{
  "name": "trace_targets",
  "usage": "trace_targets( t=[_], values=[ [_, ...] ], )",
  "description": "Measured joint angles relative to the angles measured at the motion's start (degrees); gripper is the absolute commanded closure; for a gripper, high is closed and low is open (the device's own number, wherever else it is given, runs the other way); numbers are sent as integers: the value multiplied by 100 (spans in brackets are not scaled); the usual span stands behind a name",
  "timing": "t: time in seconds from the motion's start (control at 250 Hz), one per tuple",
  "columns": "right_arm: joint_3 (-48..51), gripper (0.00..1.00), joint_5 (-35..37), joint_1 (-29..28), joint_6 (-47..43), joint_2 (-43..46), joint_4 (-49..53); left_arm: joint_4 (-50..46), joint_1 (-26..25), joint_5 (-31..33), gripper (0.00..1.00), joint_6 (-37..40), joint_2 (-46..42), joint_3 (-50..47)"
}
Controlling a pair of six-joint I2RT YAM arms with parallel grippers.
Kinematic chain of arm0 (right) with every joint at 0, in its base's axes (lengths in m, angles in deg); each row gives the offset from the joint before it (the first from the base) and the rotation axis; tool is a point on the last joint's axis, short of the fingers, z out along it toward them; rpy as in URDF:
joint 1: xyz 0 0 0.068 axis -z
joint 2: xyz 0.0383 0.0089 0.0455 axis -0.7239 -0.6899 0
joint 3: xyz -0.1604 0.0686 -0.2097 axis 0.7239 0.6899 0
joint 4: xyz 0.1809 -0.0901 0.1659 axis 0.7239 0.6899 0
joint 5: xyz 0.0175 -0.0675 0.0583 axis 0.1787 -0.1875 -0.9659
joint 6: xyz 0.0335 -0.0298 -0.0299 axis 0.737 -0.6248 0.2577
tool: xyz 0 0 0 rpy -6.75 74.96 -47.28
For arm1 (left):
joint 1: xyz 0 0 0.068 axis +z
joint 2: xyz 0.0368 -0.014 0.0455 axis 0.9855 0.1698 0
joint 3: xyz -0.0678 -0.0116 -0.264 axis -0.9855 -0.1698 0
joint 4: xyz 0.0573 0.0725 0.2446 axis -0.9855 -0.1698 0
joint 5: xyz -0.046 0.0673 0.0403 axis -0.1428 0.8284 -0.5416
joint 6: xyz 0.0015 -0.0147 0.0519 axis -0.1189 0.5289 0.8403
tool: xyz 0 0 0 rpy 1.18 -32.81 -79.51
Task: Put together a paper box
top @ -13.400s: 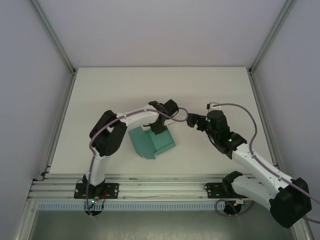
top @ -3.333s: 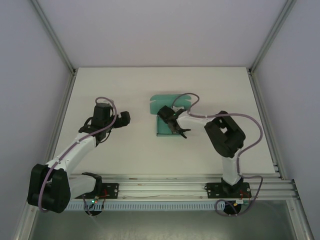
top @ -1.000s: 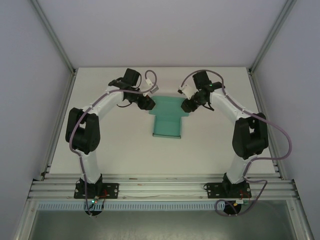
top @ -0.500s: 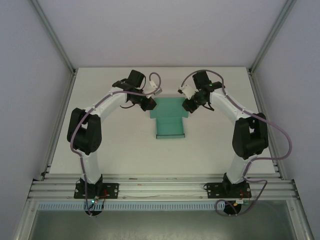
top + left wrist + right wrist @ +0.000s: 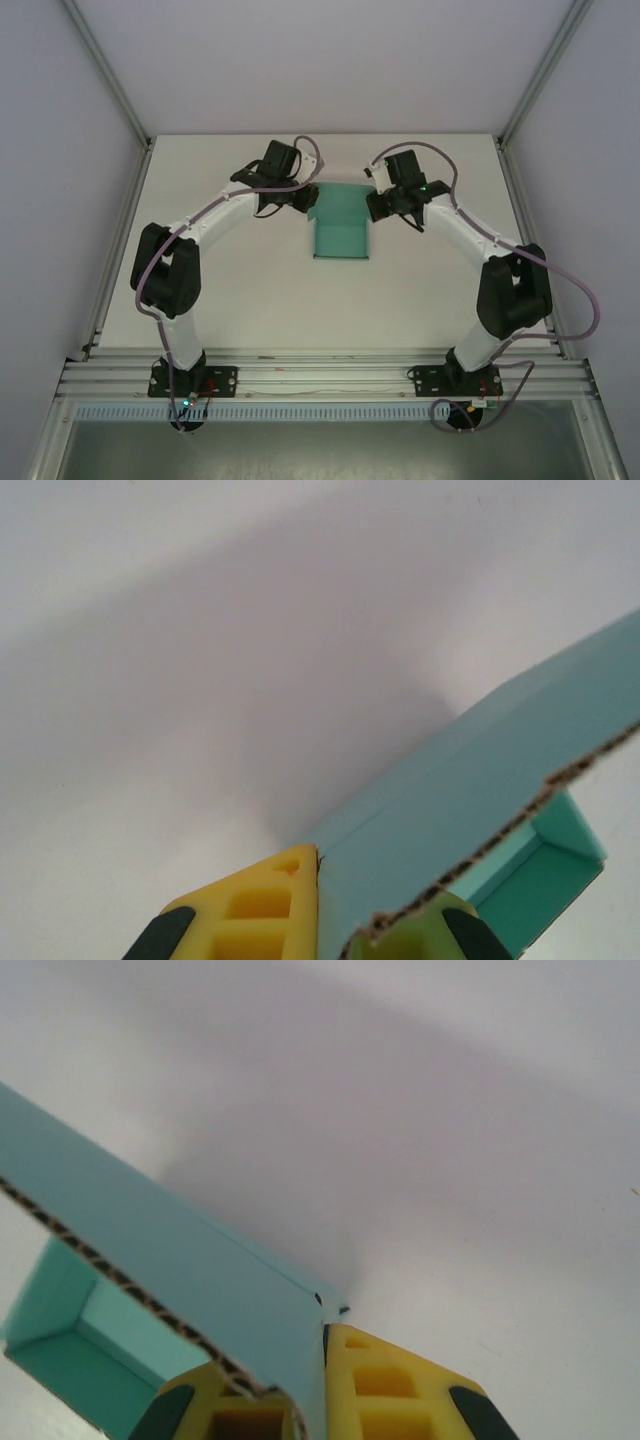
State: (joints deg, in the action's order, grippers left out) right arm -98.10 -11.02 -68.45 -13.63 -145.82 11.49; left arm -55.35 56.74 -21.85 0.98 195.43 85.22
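Left and right jaws each pinch the paper box [image 5: 341, 238].

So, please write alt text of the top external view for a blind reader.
The left gripper and right gripper each pinch the far flap of a teal paper box on a white table, their arms arching in from both sides.

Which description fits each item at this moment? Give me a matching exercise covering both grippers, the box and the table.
1. left gripper
2. right gripper
3. paper box
4. table

A. white
B. teal
C. clamped on the paper box's right side, seen from above
D. clamped on the paper box's left side, seen from above

Pairs: 1-D, 2-C, 3-B, 4-A
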Motion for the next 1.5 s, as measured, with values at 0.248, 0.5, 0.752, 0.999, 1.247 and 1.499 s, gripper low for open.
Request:
trace_targets(
  t=[0.248,0.5,0.752,0.999,1.247,1.499],
  values=[
    [472,96,1130,-520,1650,44,-979,831,-83,509,95,-1569,-48,-437],
    [680,99,1888,-673,2903,7,-1775,1353,-254,850,95,-2601,-33,-529],
    [903,100,2302,-844,3368,-317,-2260,1982,-361,1196,95,-3386,201,-857],
    [1416,100,2575,-953,3427,-367,-2802,2396,-459,1346,95,-3510,367,-1058],
    [2229,100,2802,-1108,3195,-160,-3633,3018,-610,1283,76,-3386,7,-1967],
    [2935,100,3051,-1331,2778,122,-4367,2962,-717,981,40,-3442,-326,-2354]
  ],
)
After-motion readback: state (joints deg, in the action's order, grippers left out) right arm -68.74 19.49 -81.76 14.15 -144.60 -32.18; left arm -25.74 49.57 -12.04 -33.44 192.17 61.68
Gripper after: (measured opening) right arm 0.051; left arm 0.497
